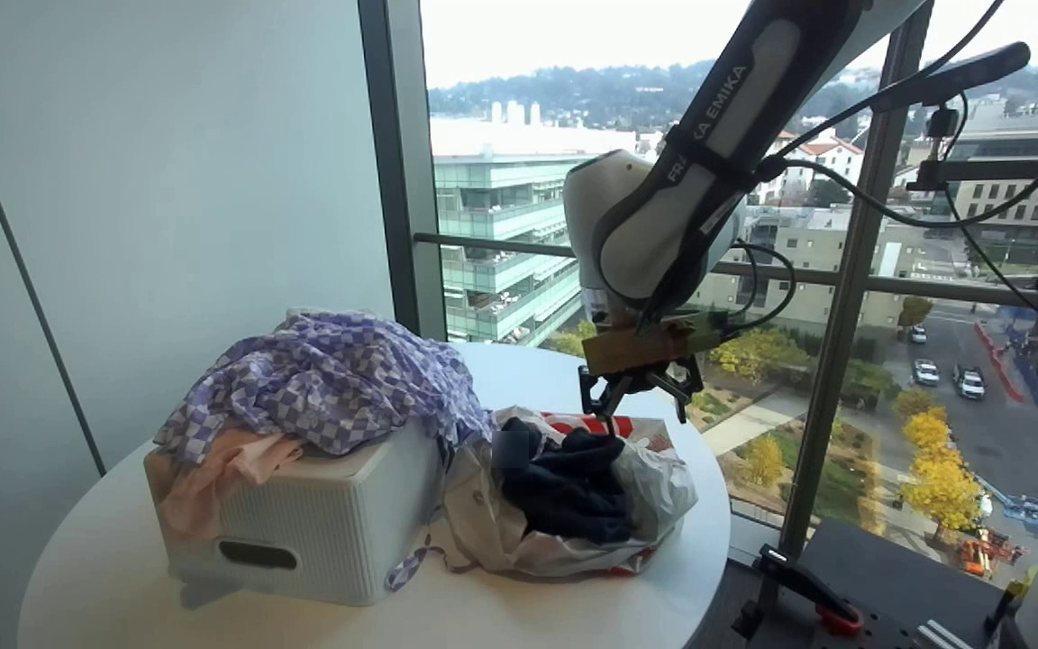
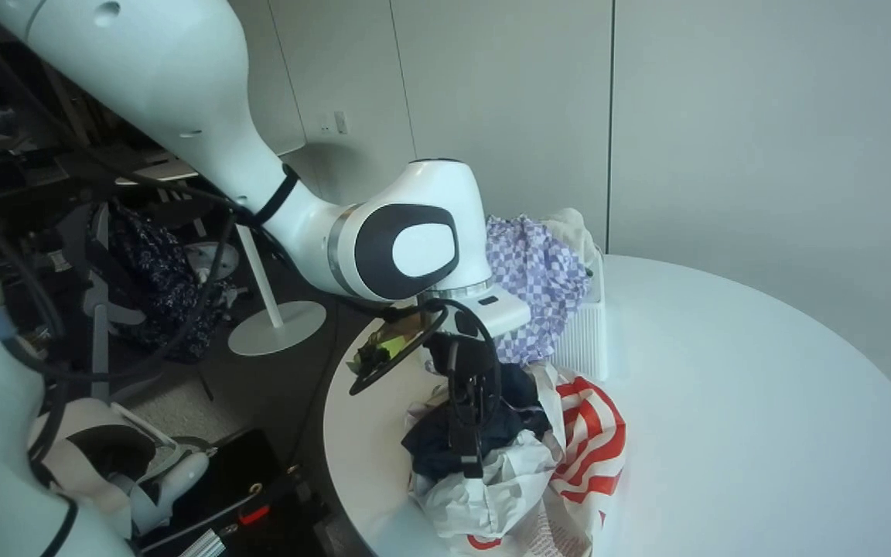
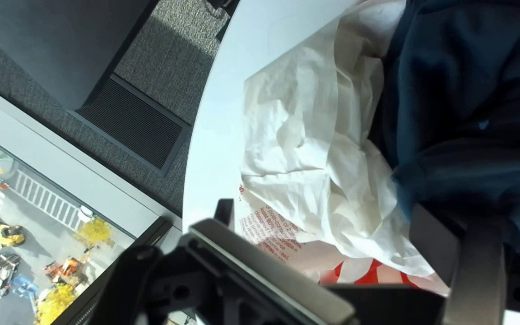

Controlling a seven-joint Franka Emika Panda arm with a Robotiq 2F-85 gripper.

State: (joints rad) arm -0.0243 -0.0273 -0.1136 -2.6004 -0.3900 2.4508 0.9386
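My gripper points down over a crumpled white plastic bag with red print, its fingers wide apart and nothing between them. Dark navy cloth lies bunched in the mouth of the bag. In an exterior view one fingertip meets the cloth's upper edge; whether it touches, I cannot tell. From above, in the wrist view, the bag shows between the open fingers, while the navy cloth is beside and partly behind the right-hand finger. An exterior view has the gripper in front of the navy cloth, hiding part of it.
Beside the bag stands a white ribbed box with a handle slot. Purple-and-white checked cloth is heaped on it, and pink cloth hangs over its side. All rest on a round white table. Windows and a wall are close by.
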